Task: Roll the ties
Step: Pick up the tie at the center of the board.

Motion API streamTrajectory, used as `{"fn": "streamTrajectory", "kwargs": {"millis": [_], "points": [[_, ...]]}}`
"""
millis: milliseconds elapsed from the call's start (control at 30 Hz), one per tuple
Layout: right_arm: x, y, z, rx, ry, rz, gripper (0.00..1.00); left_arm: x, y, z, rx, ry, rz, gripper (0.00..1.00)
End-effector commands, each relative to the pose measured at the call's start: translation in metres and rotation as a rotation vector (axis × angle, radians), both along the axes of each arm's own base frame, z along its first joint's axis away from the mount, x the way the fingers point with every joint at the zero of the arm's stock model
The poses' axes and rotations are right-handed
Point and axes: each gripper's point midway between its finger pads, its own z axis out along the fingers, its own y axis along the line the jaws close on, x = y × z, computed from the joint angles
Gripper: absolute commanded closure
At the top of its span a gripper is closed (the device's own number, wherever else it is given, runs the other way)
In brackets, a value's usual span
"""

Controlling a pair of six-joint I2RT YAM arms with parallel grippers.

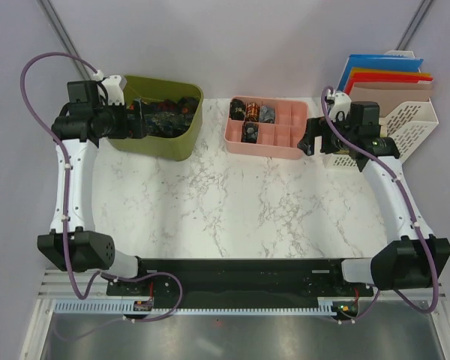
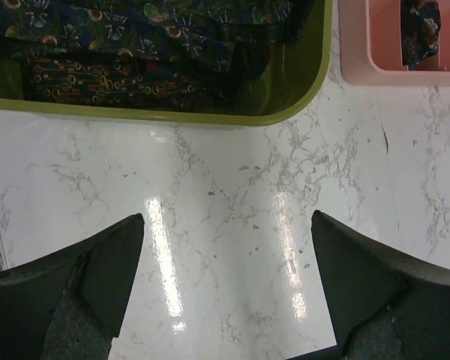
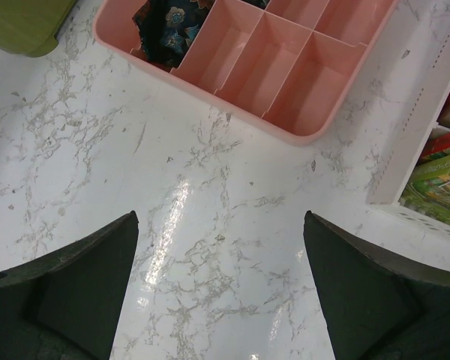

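Dark floral-patterned ties point(image 2: 135, 37) lie in the green bin point(image 2: 210, 117) ahead of the wide-spread left gripper point(image 2: 226, 217), lengths running side to side, and a rolled tie point(image 3: 169, 22) sits in the pink tray point(image 3: 285, 129) ahead-left of the equally spread right gripper point(image 3: 219, 216)

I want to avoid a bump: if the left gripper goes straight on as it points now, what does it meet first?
Probably the marble table ahead of the open left gripper, just short of the green bin. Depth is unclear; on a flatter line, the bin's near wall comes first.
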Motion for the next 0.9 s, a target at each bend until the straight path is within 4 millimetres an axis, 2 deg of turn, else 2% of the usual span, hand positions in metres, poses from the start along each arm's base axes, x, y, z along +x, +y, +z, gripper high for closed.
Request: {"fn": "streamTrajectory", "kwargs": {"millis": [0, 67, 100, 167, 300, 367, 400, 433, 467, 567, 600, 633, 700, 733, 833, 867], "points": [[0.010, 0.000, 0.010, -0.007, -0.040, 0.016, 0.02, 0.028, 0.008, 0.016, 0.070, -0.040, -0.034, 0.00], [0.011, 0.000, 0.009, -0.005, -0.037, 0.017, 0.02, 0.045, 0.009, 0.008, 0.097, -0.036, -0.081, 0.00], [0.012, 0.001, 0.007, -0.005, -0.031, 0.019, 0.02, 0.053, 0.010, 0.018, 0.140, -0.079, -0.130, 0.00], [0.013, 0.001, 0.006, -0.004, -0.030, 0.018, 0.02, 0.067, 0.009, 0.018, 0.175, -0.106, -0.189, 0.00], [0.017, 0.000, -0.002, -0.017, -0.013, 0.021, 0.02, 0.113, 0.009, 0.013, 0.266, -0.170, -0.335, 0.01], [0.019, -0.001, -0.002, -0.024, -0.016, 0.022, 0.02, 0.128, 0.005, 0.017, 0.322, -0.237, -0.439, 0.01], [0.022, -0.001, -0.007, -0.029, -0.002, 0.024, 0.02, 0.138, 0.003, 0.003, 0.330, -0.228, -0.485, 0.00], [0.023, -0.001, -0.008, -0.029, -0.001, 0.024, 0.02, 0.140, 0.002, -0.002, 0.349, -0.236, -0.534, 0.00], [0.026, -0.001, -0.011, -0.031, 0.009, 0.024, 0.02, 0.142, -0.005, -0.010, 0.405, -0.275, -0.659, 0.00], [0.029, -0.002, -0.018, -0.041, 0.028, 0.028, 0.02, 0.155, -0.007, -0.036, 0.447, -0.289, -0.771, 0.03], [0.030, -0.003, -0.020, -0.046, 0.031, 0.028, 0.02, 0.159, -0.007, -0.043, 0.441, -0.279, -0.779, 0.03], [0.030, -0.004, -0.024, -0.054, 0.042, 0.030, 0.02, 0.166, -0.007, -0.063, 0.424, -0.254, -0.798, 0.04], [0.031, -0.005, -0.031, -0.063, 0.059, 0.030, 0.02, 0.175, -0.007, -0.077, 0.414, -0.241, -0.806, 0.06], [0.031, -0.006, -0.034, -0.070, 0.067, 0.030, 0.02, 0.180, -0.008, -0.091, 0.389, -0.225, -0.816, 0.07], [0.031, -0.007, -0.043, -0.082, 0.087, 0.032, 0.02, 0.196, -0.012, -0.102, 0.368, -0.250, -0.809, 0.09], [0.032, -0.008, -0.046, -0.085, 0.094, 0.031, 0.02, 0.206, -0.010, -0.112, 0.372, -0.261, -0.805, 0.09]]}}
